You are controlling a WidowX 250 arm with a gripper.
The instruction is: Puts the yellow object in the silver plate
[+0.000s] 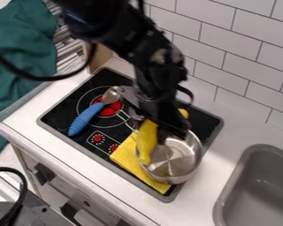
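The black gripper (158, 126) hangs over the left and back part of the silver pan, shut on the yellow object. The long yellow object (146, 141) slants down across the pan's left rim, its lower end over the pan's left side. Another bit of yellow shows behind the gripper; whether it belongs to the same object I cannot tell. The silver pan (188, 161), a round shiny metal dish with a thin handle, rests partly on a yellow cloth (130, 161). The gripper hides part of the pan's back rim.
A blue-handled spoon (86, 118) lies on the black stove top (64, 114), left of the pan. A grey sink (259, 176) is at the lower right. The tiled wall (238, 57) stands behind the counter, and green cloth (23, 48) hangs at the upper left.
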